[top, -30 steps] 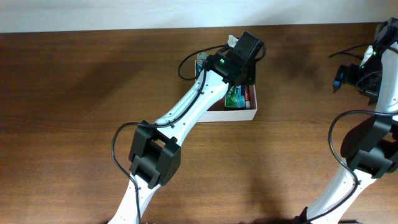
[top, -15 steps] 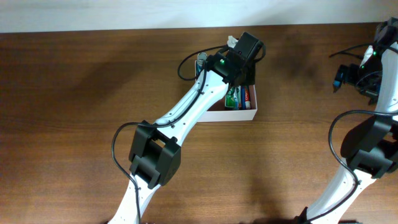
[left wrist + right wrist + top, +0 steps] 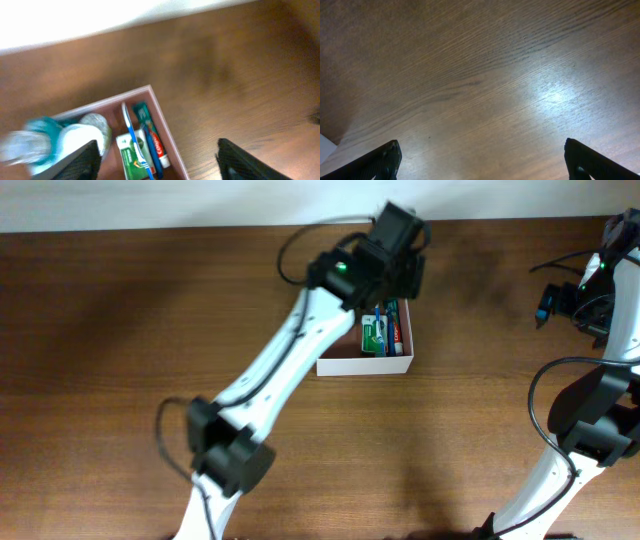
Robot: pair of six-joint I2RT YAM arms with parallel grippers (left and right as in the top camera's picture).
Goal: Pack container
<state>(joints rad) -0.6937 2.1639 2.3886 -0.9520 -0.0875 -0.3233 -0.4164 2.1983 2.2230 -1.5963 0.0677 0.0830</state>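
The container [image 3: 362,366] is a white-walled box with a pinkish-brown inside [image 3: 160,115], just beyond the middle of the table. In it lie a green packet [image 3: 131,159], a blue toothbrush [image 3: 130,127] and a red and white toothpaste tube [image 3: 156,142]. A blurred teal and white bottle [image 3: 42,142] and a round grey lid [image 3: 95,122] sit at its left end. My left gripper [image 3: 160,167] hangs open above the box's right half with nothing between its fingers. At the far right my right gripper [image 3: 485,165] is open over bare wood.
The white wall edge [image 3: 75,20] runs along the back of the brown table. The left arm [image 3: 290,355] crosses over the container's left part in the overhead view. The right arm [image 3: 600,380] stands at the right edge.
My left gripper has gone from shut to open. It has lifted and shifted toward the back over the container, and the left arm's elbow has swung left. The right arm has not moved.
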